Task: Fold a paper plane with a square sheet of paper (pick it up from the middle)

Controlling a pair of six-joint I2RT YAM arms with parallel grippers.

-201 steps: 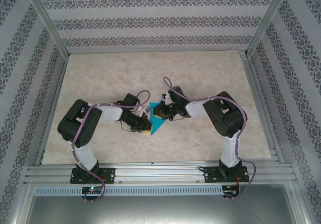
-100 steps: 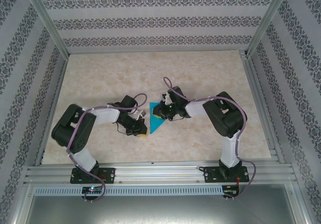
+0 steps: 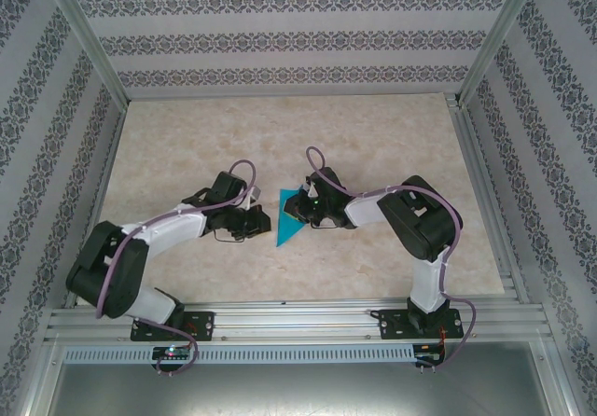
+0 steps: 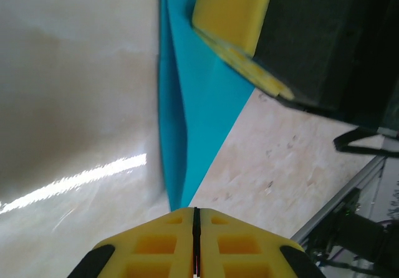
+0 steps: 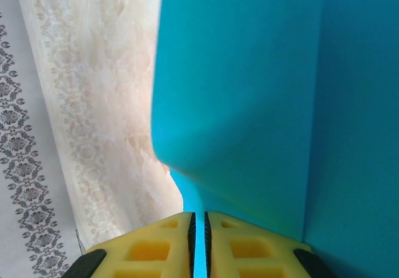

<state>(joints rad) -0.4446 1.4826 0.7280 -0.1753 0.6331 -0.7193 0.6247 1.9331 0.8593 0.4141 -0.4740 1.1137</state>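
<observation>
Yellow foam pads of the right gripper [image 5: 199, 217] pinch the paper [image 5: 249, 91] — a thin turquoise strip shows between them. On the left gripper [image 4: 194, 212] the ribbed yellow pads are pressed together, and the paper's narrow tip lies on the table, clear of them. Smooth and matte, the paper is folded into a long triangle lying mid-table between both arms. Beneath — a glossy beige marbled tabletop [image 3: 392, 127]. Damask-striped walls [image 3: 280, 38] and aluminium rails [image 3: 280, 318] enclose it.
</observation>
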